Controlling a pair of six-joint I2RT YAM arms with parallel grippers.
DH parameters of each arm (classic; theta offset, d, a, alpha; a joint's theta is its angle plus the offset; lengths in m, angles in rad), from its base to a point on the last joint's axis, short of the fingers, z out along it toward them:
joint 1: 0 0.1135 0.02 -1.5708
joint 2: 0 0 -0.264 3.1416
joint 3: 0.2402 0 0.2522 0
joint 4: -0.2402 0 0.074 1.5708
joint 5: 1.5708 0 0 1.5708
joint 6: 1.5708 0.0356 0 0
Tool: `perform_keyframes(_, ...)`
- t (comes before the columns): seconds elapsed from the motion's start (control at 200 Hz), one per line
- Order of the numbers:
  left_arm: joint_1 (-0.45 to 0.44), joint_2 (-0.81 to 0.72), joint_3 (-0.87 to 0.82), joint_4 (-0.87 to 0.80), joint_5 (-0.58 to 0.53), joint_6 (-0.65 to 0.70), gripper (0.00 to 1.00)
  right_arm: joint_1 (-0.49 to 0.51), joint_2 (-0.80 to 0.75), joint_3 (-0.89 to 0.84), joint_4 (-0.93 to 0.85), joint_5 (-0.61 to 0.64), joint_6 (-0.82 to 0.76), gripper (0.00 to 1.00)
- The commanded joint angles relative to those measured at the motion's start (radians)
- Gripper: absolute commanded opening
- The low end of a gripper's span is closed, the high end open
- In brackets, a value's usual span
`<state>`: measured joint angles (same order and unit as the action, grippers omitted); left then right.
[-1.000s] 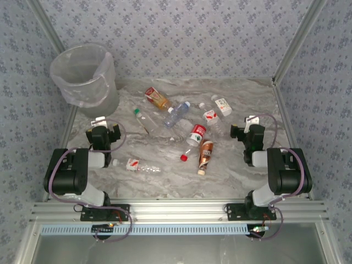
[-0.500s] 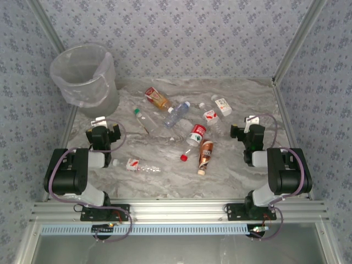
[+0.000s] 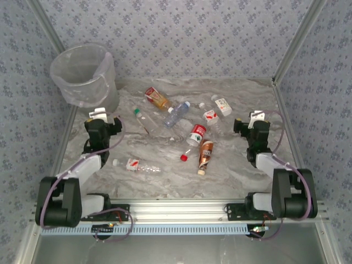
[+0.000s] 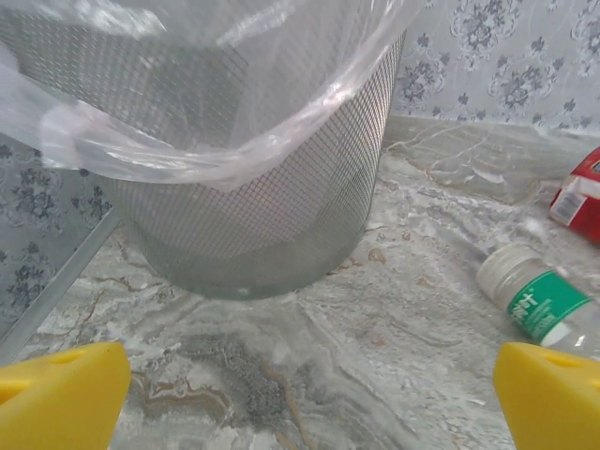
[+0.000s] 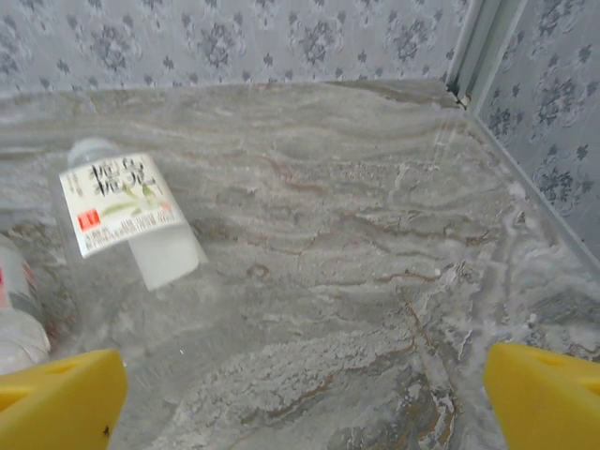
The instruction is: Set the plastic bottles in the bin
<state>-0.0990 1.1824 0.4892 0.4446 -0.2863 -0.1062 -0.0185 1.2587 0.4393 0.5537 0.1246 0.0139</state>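
Evidently nothing is binned yet: you have eight plastic bottles (image 3: 197, 135) lying scattered on the tabletop (image 3: 165, 184), and none shows inside the bin (image 3: 83, 77), which stands at the far left corner. The bottles are small and clear, with red, white, brown or green labels. Your left tool (image 3: 99, 116) and right tool (image 3: 254, 118) both gape, empty, flanking the scatter.

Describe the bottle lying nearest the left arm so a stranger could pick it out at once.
From the bin in the far left corner, come toward the near edge. The bottle lies alone there, white cap, red-and-white label, apart from the central cluster.
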Motion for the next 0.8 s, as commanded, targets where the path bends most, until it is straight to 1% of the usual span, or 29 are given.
perform_keyframes(0.0,-0.044,-0.085,0.117,-0.315,-0.1,-0.177,0.99,0.009,-0.079,0.097,-0.224,-0.01,0.095,1.0)
perform_keyframes(0.075,-0.08,-0.12,0.204,-0.559,-0.157,-0.353,1.0,0.014,-0.109,0.146,-0.331,-0.037,0.14,1.0)
perform_keyframes(0.14,-0.109,-0.143,0.264,-0.766,-0.156,-0.488,1.0,0.02,-0.132,0.173,-0.397,-0.045,0.194,1.0)
perform_keyframes(0.205,-0.136,-0.165,0.306,-0.936,-0.142,-0.6,1.0,0.026,-0.154,0.199,-0.455,-0.043,0.254,1.0)
perform_keyframes(0.26,-0.147,-0.185,0.323,-1.048,-0.088,-0.686,0.99,0.03,-0.168,0.211,-0.488,-0.039,0.299,1.0)
perform_keyframes(0.31,-0.151,-0.199,0.332,-1.113,-0.009,-0.729,1.0,0.034,-0.181,0.21,-0.501,-0.046,0.336,1.0)
perform_keyframes(0.335,-0.155,-0.199,0.343,-1.173,0.019,-0.75,0.99,0.035,-0.188,0.207,-0.502,-0.052,0.349,1.0)
perform_keyframes(0.395,-0.179,-0.198,0.376,-1.293,0.028,-0.815,0.99,0.042,-0.209,0.189,-0.492,-0.068,0.371,1.0)
perform_keyframes(0.46,-0.221,-0.197,0.398,-1.367,0.039,-0.856,0.99,0.048,-0.227,0.173,-0.48,-0.081,0.388,1.0)
perform_keyframes(0.525,-0.271,-0.205,0.405,-1.421,0.027,-0.944,1.0,0.055,-0.246,0.162,-0.472,-0.088,0.395,1.0)
perform_keyframes(0.59,-0.315,-0.213,0.396,-1.44,0.042,-1.043,0.99,0.059,-0.258,0.161,-0.475,-0.085,0.391,1.0)
perform_keyframes(0.715,-0.361,-0.2,0.353,-1.401,0.184,-1.229,1.0,0.063,-0.289,0.128,-0.423,-0.082,0.385,1.0)
perform_keyframes(0.795,-0.398,-0.171,0.345,-1.405,0.211,-1.323,0.99,0.063,-0.318,0.085,-0.365,-0.095,0.386,1.0)
